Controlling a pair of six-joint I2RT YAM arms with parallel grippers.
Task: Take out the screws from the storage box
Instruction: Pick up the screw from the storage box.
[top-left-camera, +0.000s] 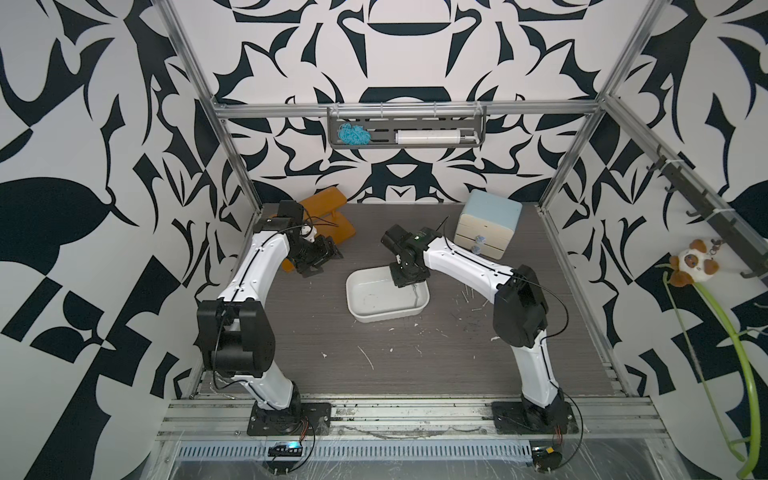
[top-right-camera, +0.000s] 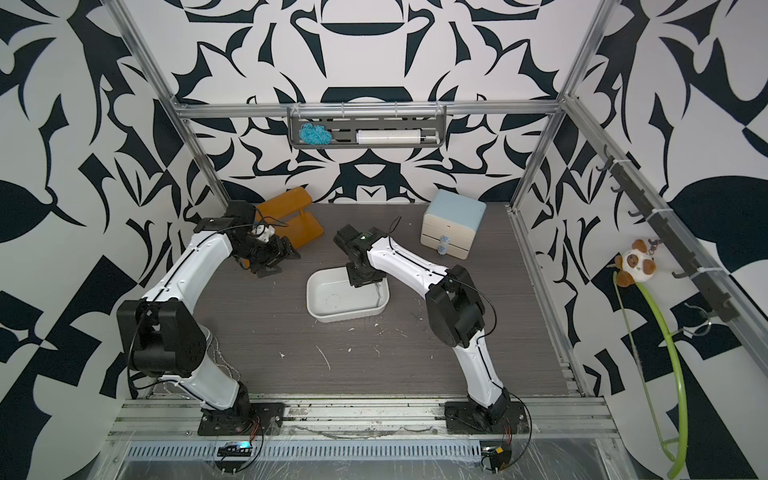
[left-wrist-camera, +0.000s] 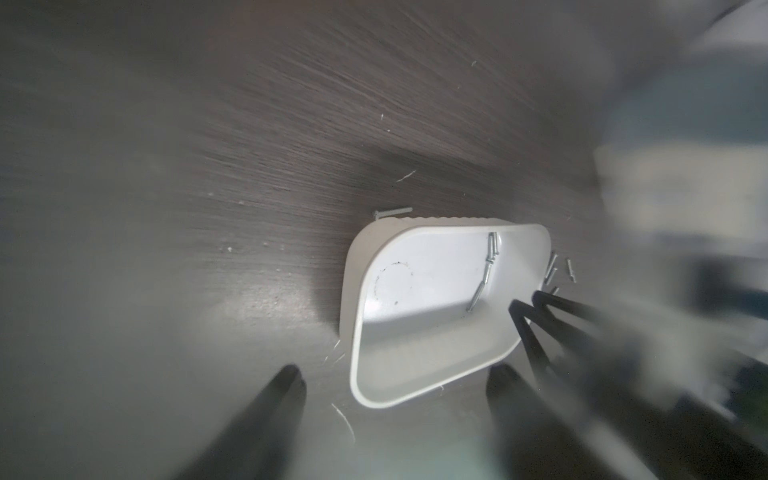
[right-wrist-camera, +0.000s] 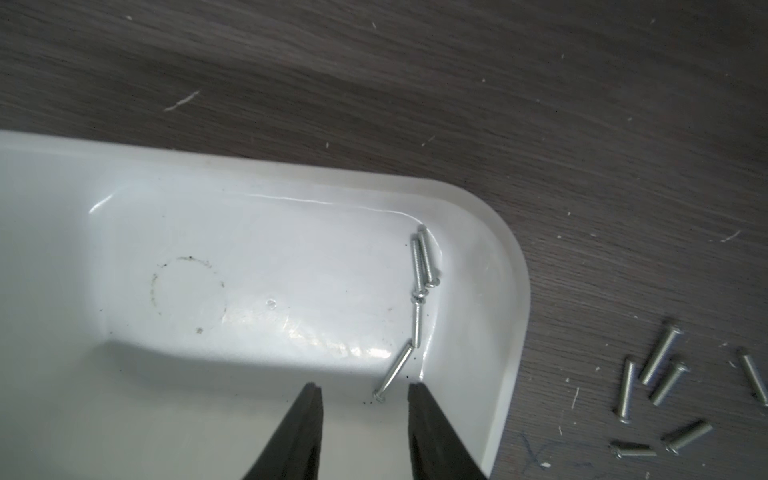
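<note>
The storage box (top-left-camera: 353, 291) is a shallow white tub in mid-table, seen in both top views (top-right-camera: 311, 291). Several silvery screws (right-wrist-camera: 424, 262) lie in a line along its end wall, the nearest one (right-wrist-camera: 395, 370) slanted. My right gripper (right-wrist-camera: 365, 388) is lowered into that end of the box (right-wrist-camera: 511, 291) and stands open. That screw's head lies between the fingertips, ungripped. My left gripper (left-wrist-camera: 397, 370) hangs open and empty off to the left by the orange shelf, apart from the box (left-wrist-camera: 353, 291).
More screws (right-wrist-camera: 660, 353) lie loose on the table just outside the box's right end, and one screw (left-wrist-camera: 392, 212) lies beside its long wall. An orange shelf (top-left-camera: 328, 208) stands back left, a cream cabinet (top-left-camera: 488, 224) back right. White flecks (top-left-camera: 365, 357) dot the front.
</note>
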